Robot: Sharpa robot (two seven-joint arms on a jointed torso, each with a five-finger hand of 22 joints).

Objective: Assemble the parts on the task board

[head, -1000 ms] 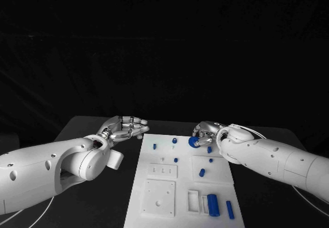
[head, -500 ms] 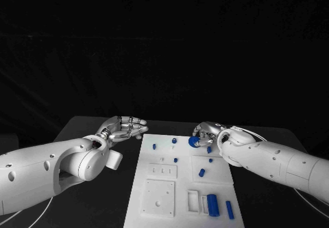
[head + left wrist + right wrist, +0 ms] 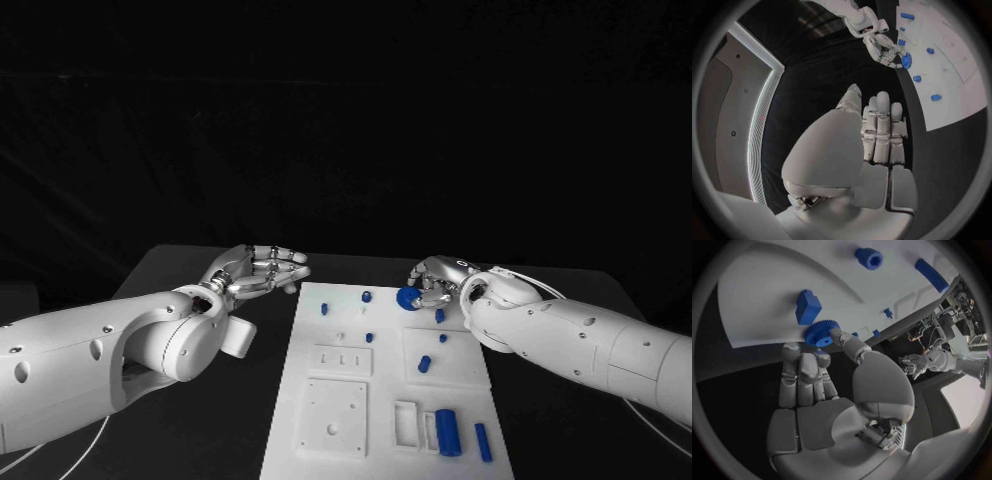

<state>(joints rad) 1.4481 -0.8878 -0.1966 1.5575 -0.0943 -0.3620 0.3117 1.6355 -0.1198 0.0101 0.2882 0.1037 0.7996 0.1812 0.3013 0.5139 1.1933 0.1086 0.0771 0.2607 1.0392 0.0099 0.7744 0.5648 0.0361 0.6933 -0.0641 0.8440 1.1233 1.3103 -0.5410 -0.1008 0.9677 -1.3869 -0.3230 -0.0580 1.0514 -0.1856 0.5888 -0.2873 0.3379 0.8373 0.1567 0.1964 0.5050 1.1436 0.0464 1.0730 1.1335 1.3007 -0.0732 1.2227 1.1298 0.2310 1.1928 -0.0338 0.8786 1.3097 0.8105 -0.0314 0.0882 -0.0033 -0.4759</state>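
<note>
The white task board [image 3: 335, 420] lies in the middle of the black table. My right hand [image 3: 444, 277] is down at the board's far right corner and pinches a blue toothed wheel [image 3: 408, 298] between thumb and fingers; the right wrist view shows the wheel [image 3: 821, 333] at the board's edge, beside a blue block [image 3: 808, 306]. My left hand [image 3: 261, 268] floats over the table off the board's far left corner, fingers straight and apart, holding nothing. In the left wrist view, the left hand [image 3: 879, 131] is stretched out, with the right hand [image 3: 884, 49] and wheel [image 3: 906, 61] beyond it.
Small blue parts dot the board's far half [image 3: 366, 296], [image 3: 325, 308], [image 3: 426, 364]. A big blue cylinder [image 3: 449, 431] and a thin blue bar [image 3: 483, 441] lie near its front right. Black table [image 3: 216, 420] flanks the board on both sides.
My left hand's fingers have kept their pose. The right hand with the wheel has barely shifted.
</note>
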